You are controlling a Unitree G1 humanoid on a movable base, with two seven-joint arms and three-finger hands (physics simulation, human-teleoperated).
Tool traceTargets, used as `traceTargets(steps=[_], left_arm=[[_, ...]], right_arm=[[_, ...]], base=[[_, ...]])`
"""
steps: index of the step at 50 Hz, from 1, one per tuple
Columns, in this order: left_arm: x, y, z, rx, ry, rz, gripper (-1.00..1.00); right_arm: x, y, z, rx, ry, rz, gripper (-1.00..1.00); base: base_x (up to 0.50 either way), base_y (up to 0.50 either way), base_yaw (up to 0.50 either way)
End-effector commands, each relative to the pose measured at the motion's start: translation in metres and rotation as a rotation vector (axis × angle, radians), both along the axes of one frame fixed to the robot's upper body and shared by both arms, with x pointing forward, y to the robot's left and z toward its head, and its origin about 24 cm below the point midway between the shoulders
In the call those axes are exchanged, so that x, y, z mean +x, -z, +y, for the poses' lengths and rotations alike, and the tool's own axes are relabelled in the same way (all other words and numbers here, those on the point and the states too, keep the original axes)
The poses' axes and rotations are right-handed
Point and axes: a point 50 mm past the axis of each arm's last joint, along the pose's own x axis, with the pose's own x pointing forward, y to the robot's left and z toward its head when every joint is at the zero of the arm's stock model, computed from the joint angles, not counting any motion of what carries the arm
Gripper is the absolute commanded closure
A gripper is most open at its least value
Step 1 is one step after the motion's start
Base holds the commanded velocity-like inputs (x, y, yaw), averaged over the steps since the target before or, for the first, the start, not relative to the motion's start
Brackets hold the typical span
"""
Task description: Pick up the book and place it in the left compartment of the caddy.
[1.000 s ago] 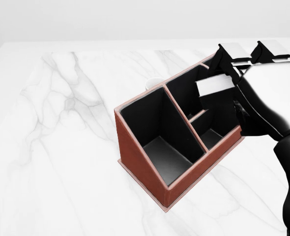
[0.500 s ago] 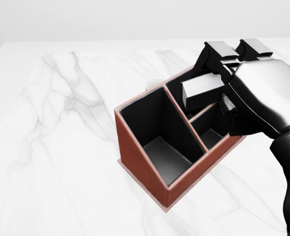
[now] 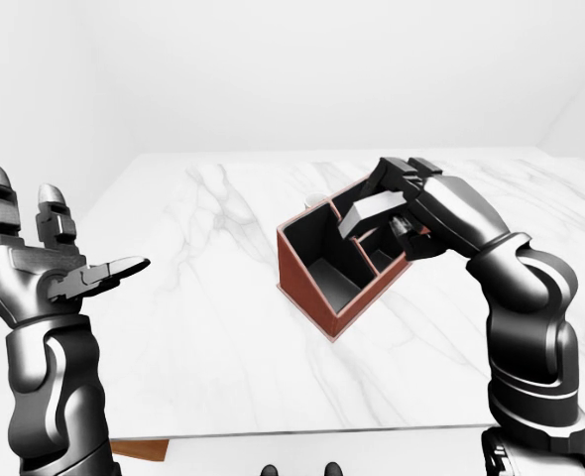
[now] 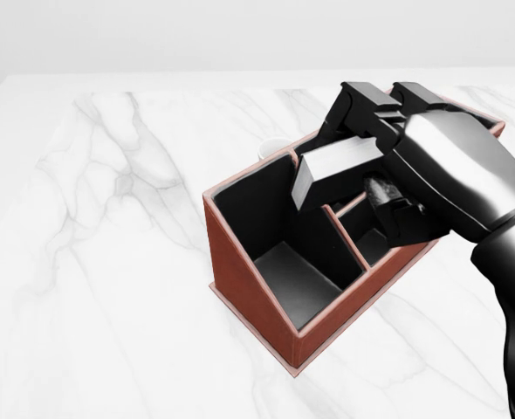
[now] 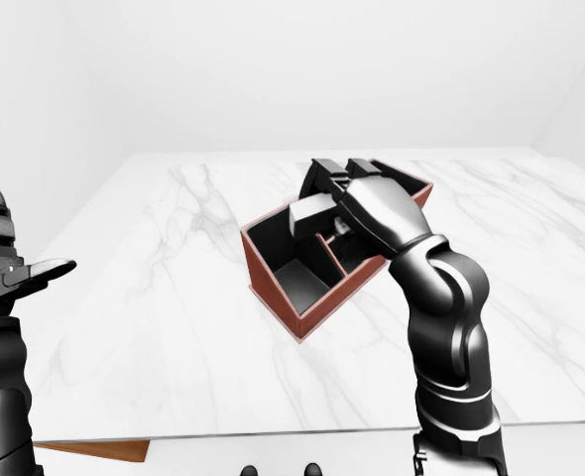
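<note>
We are holding one book tight in our right hand, above the one caddy mid-desk. Our left hand is hanging open, holding nothing.

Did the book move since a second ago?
Yes. In the head view the book, held in the right hand, has gone left over the unmoved caddy, from the right compartments toward the divider beside the big left one.

caddy showing red-brown outside, black inside, book reading grey-white, table showing white grey-veined marble, right hand gleaming glossy black
</note>
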Motion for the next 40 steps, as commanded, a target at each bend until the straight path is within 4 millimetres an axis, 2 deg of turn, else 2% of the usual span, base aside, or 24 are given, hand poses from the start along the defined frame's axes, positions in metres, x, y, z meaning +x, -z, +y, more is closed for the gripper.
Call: traceTargets(steps=[1,4,22,27,33,40], left_arm=[[-0.001,-0.001,0.000,0.000,-0.002,-0.005,-1.00],[0.000,0.000,0.000,0.000,0.000,0.000,-1.00],[-0.002,-0.003,0.000,0.000,-0.003,-0.014,-1.00],[0.001,0.002,0.000,0.001,0.001,0.009,-1.00],[-0.001,-0.002,0.000,0.000,-0.003,-0.010,-1.00],[0.000,0.001,0.000,0.000,0.000,0.003,-1.00]], right_arm=[[0.006,0.003,-0.001,0.093,-0.081,0.051,1.00],[0.015,0.014,-0.006,0.143,-0.086,0.122,1.00],[0.029,0.040,-0.007,0.217,-0.115,0.265,1.00],[0.031,0.044,-0.004,0.216,-0.119,0.287,1.00],[0.031,0.042,-0.002,0.208,-0.121,0.280,1.00],[0.035,0.051,0.000,0.217,-0.119,0.315,1.00]], base=[[0.00,0.00,0.00],[0.00,0.00,0.00],[0.00,0.00,0.00],[0.00,0.00,0.00],[0.00,0.00,0.00],[0.00,0.00,0.00]])
